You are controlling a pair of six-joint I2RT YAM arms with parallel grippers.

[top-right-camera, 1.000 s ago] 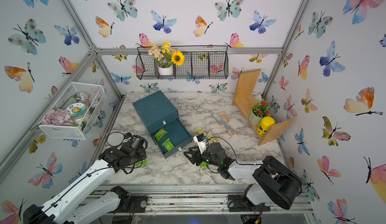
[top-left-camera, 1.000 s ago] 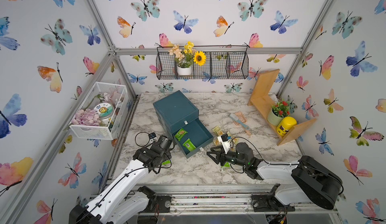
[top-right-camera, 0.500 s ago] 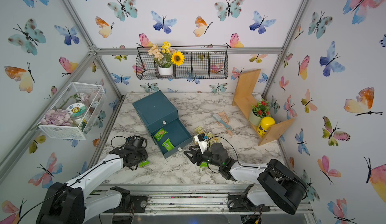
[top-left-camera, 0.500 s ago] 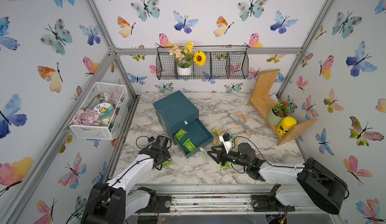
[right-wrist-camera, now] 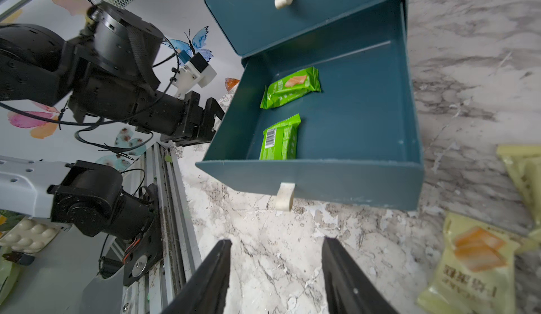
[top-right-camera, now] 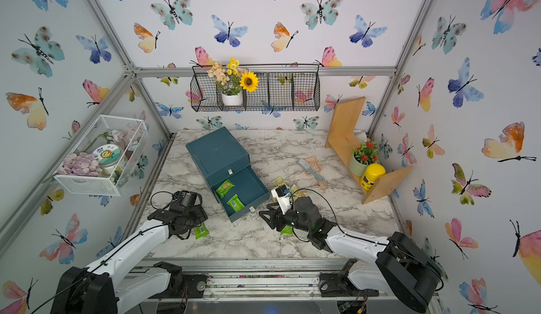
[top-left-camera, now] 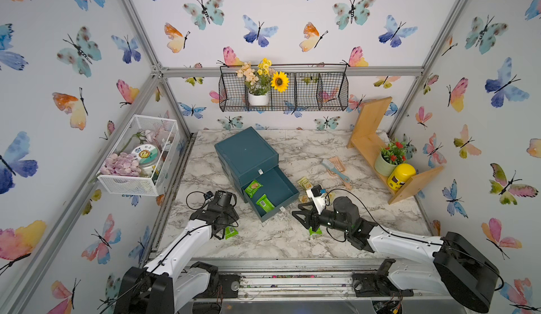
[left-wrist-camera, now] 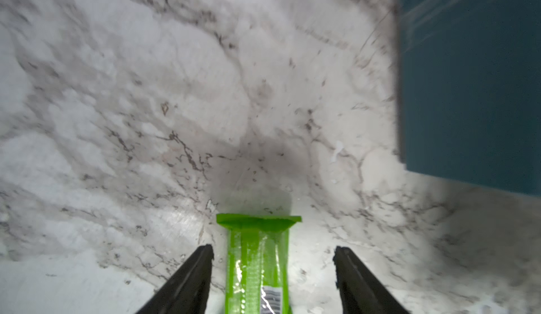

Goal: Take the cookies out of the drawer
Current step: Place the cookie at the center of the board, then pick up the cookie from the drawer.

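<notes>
The teal drawer (top-left-camera: pixel 281 185) stands pulled out of its cabinet (top-left-camera: pixel 246 151). Two green cookies (top-left-camera: pixel 253 187) (top-left-camera: pixel 265 202) lie inside it, also clear in the right wrist view (right-wrist-camera: pixel 289 90) (right-wrist-camera: pixel 280 141). Left of the drawer, a third green cookie packet (left-wrist-camera: pixel 257 265) (top-left-camera: pixel 231 232) lies on the marble between the jaws of my left gripper (left-wrist-camera: pixel 273 249), which is open and clear of it on both sides. My right gripper (right-wrist-camera: pixel 276 243) (top-left-camera: pixel 297 214) is open and empty over bare marble before the drawer front (right-wrist-camera: pixel 322 178). Pale yellow cookies (right-wrist-camera: pixel 474 262) (top-left-camera: pixel 304 183) lie right of the drawer.
Another green packet (top-left-camera: pixel 315 231) pokes out under my right arm. A pink-and-teal brush (top-left-camera: pixel 335 167) lies toward the wooden shelf (top-left-camera: pixel 369 148), which holds a plant pot and a yellow jar (top-left-camera: pixel 401 176). A white wire basket (top-left-camera: pixel 137 157) hangs on the left wall.
My left gripper has opened wider and come down over the green packet, which still lies on the marble left of the drawer. The right arm has barely moved.
</notes>
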